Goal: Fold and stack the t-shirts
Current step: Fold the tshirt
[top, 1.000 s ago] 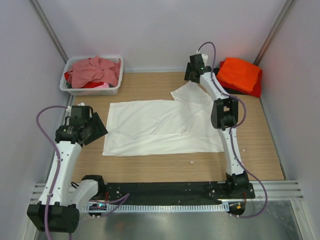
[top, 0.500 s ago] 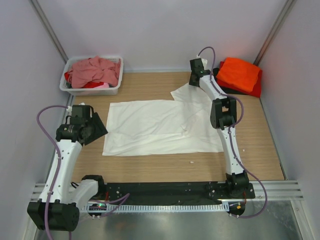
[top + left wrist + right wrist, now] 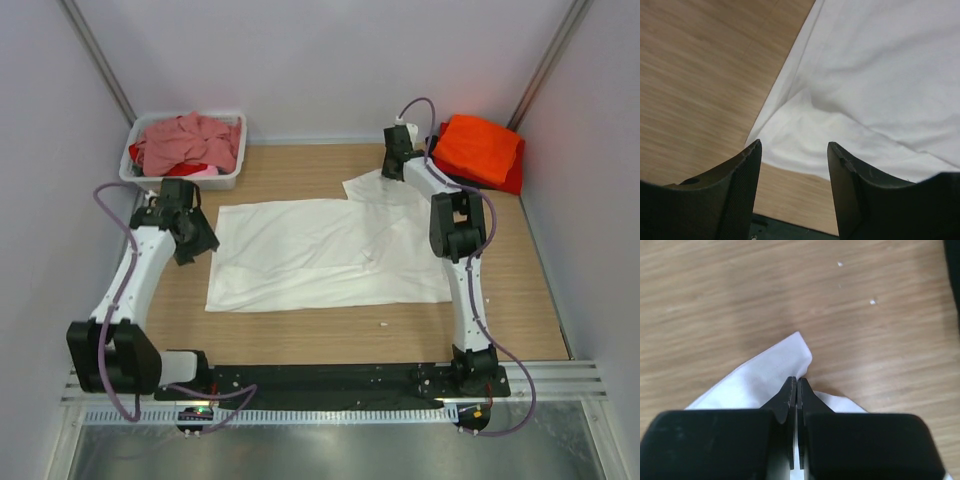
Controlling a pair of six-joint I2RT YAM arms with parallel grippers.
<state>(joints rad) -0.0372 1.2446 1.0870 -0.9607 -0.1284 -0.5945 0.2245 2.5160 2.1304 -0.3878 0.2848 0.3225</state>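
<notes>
A large white t-shirt (image 3: 330, 255) lies spread flat on the wooden table, one sleeve pointing to the far right. My right gripper (image 3: 392, 172) is down at that sleeve's far corner. In the right wrist view the right gripper (image 3: 797, 380) is shut, with the white sleeve cloth (image 3: 770, 375) pinched at its tips. My left gripper (image 3: 203, 242) hovers at the shirt's far left edge. Seen from the left wrist, the left gripper (image 3: 795, 145) is open and holds nothing, above the white cloth (image 3: 880, 75) and bare wood. A folded orange t-shirt (image 3: 480, 145) rests on a red one (image 3: 512, 180) at the far right.
A white plastic tub (image 3: 185, 180) at the far left holds crumpled dusty-pink shirts (image 3: 190, 140) and a red one (image 3: 185, 168). Walls close the table on three sides. The black arm rail (image 3: 320, 380) runs along the near edge.
The right gripper has shut on the sleeve corner. The left arm has moved slightly forward, still beside the white shirt's left edge.
</notes>
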